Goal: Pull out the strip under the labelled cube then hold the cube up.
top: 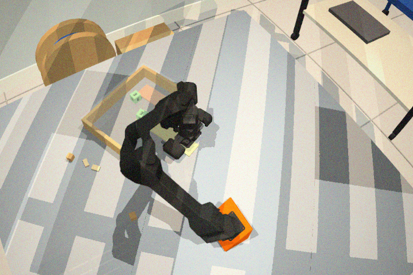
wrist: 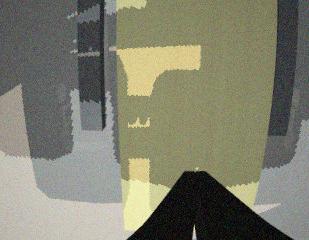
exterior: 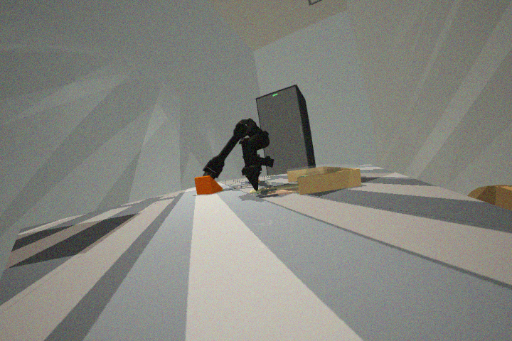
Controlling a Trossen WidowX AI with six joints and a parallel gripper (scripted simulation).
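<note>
My gripper is shut, with nothing seen between its fingers. It points down, its tips at or just above the near end of a yellow-olive strip. The strip runs from inside the wooden frame out under the gripper; the arm hides part of it. Two green cubes with dark marks, one farther back and one nearer, are inside the frame. Which one is labelled, and what each rests on, I cannot tell. A salmon strip lies beside the farther cube; its other end is hidden.
The wooden frame stands around the cubes. Dark bars, one to the left and one to the right, flank the strip. Small wooden blocks lie outside the frame. The arm's orange base stands on the table.
</note>
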